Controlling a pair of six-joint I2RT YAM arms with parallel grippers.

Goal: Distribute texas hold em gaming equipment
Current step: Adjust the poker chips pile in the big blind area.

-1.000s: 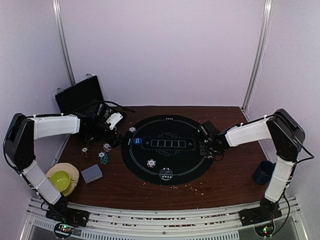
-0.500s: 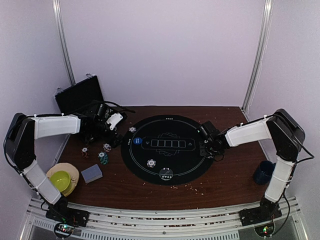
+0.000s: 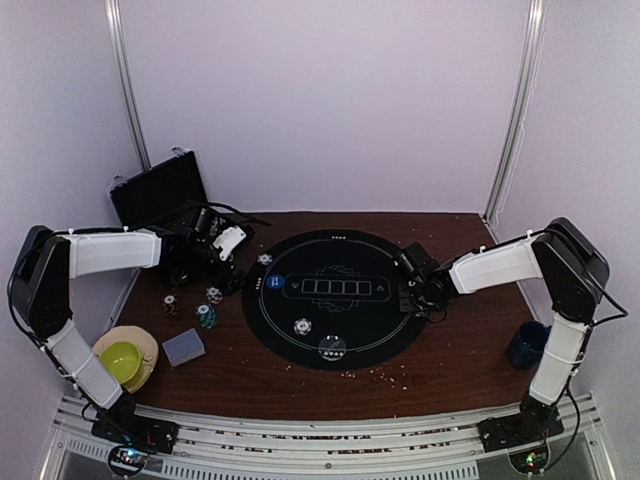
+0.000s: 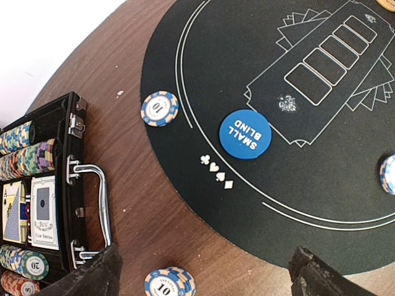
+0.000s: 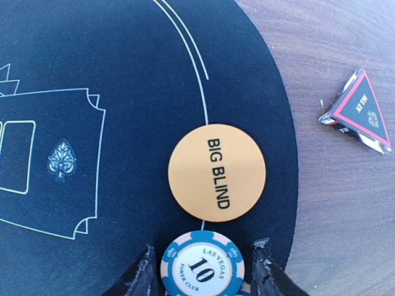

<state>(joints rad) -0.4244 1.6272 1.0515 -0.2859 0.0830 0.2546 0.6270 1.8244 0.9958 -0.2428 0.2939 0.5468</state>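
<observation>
**Brown table, black felt: blinds down, chips half out, no cards dealt**

The brown wooden table [image 3: 450, 360] stands against pale walls, with a round black felt mat [image 3: 360, 320] at its middle. Read that mat from above as a clock, 12 at the far wall.

The blue SMALL BLIND button [image 4: 244, 134] lies just inside the rim at 9 o'clock. The orange BIG BLIND button [image 5: 216, 172] lies just inside at 3, and a white disc [image 3: 332, 347] at 6. One striped chip [image 3: 302, 327] lies on the felt near 7, and a rim chip [image 4: 159, 108] sits near 10.

By my reading, your buttons are placed and your chips only partly shared out. Three small chip piles [image 3: 205, 315] sit on the wood off the 9 o'clock side. More chips fill the open black case [image 4: 37, 203], and the grey-blue deck [image 3: 184, 347] lies on the wood toward 8. The five printed card boxes [image 3: 330, 287] are bare.

Your right arm reaches in low from 3 o'clock. The right claw [image 5: 203, 268] stands about half open, with a blue-and-white ten chip [image 5: 202, 256] between its fingers, right beside the BIG BLIND button. You cannot tell from here whether the fingers pinch that chip or merely bracket it.

Your left arm stretches across from the left. The left claw [image 4: 213, 274] is spread wide and empty, hanging over the wood between the case and the mat's 9 o'clock edge.
</observation>
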